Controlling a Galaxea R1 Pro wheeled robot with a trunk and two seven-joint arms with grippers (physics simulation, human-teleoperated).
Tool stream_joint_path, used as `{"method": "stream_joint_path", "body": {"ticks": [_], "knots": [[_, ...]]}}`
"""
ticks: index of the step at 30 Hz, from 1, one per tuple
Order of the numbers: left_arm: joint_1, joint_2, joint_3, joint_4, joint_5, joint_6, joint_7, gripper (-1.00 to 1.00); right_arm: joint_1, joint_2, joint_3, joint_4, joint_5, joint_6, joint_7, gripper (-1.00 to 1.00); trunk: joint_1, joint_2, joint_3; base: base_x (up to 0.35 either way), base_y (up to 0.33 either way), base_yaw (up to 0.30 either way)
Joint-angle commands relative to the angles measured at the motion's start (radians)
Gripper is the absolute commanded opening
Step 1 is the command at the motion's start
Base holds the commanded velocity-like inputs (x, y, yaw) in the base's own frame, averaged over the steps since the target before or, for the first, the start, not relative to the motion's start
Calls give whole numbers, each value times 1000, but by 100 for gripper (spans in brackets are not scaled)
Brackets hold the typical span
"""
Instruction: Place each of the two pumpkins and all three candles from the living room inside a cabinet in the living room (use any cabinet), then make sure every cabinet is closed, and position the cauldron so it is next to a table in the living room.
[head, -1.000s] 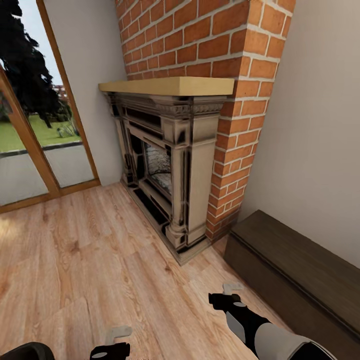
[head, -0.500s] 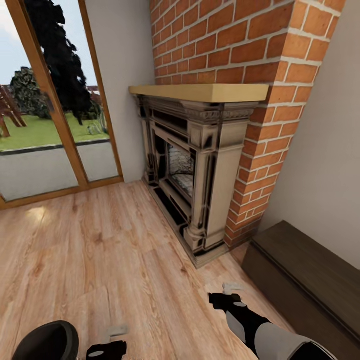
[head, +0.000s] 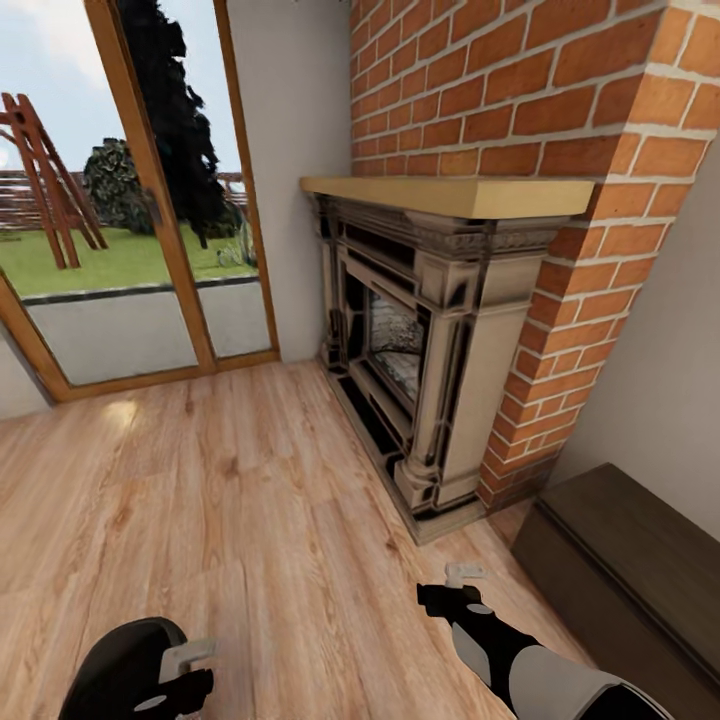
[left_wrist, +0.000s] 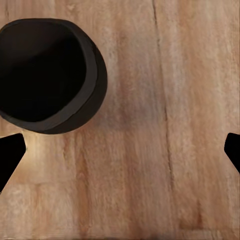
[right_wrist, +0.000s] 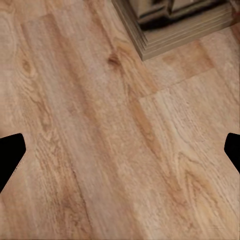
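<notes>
Light wood plank floor (head: 250, 500) across the lower half of the head view, bare between fireplace and glazed doors

Brick chimney breast (head: 520, 120) at upper right, red brick with pale mortar, running up out of view

Glazed doors (head: 130, 230) with orange-brown wood frames at upper left; lawn, dark tree and a timber frame outside

Fireplace (head: 430, 350) set against the brick: pale wooden mantel shelf on top, grey stone surround with columns, dark firebox opening; stone base corner (right_wrist: 165, 30) also seen from the right wrist, resting on the planks

Cabinet (head: 630, 570) at lower right: long, low, dark brown, against the plain wall just right of the brick, front closed as far as visible, top bare

Cauldron (head: 120, 665) at bottom left of the head view: black, round, standing upright on the floor, well apart from the cabinet and the fireplace; wide dark mouth (left_wrist: 45, 70) seen from above by the left wrist camera

Left gripper (head: 175, 675): directly beside the cauldron, overlapping its rim in the head view; contact impossible to confirm; from the left wrist camera 2 dark fingertips spread wide, released, nothing between them, cauldron off to 1 side

Right gripper (head: 455, 590): low over bare planks, between fireplace base and cabinet; fingers spread wide, released, empty
</notes>
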Motion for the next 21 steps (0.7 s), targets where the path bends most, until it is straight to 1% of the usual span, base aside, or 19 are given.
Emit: {"method": "stream_joint_path", "body": {"ticks": [1,4,7,11,21], "knots": [[0,2,1,-2,8,4,9,100,-1,0,9,0,-9,-3,-4,100,-4,7,2,0,0,260],[-1,3,12,-3,8,3,9,100,-1,1,9,0,-9,-3,-4,100,-15,28,12,0,0,275],[-2,10,19,-3,8,2,10,100,-1,1,9,1,-9,-3,-4,100,-27,49,21,0,0,284],[-1,16,22,-3,11,2,12,100,-1,1,9,1,-9,-3,-4,100,-42,77,34,0,0,286],[-1,15,22,-2,12,2,12,100,-1,1,9,2,-9,-3,-4,100,-81,147,65,0,0,286]]}}
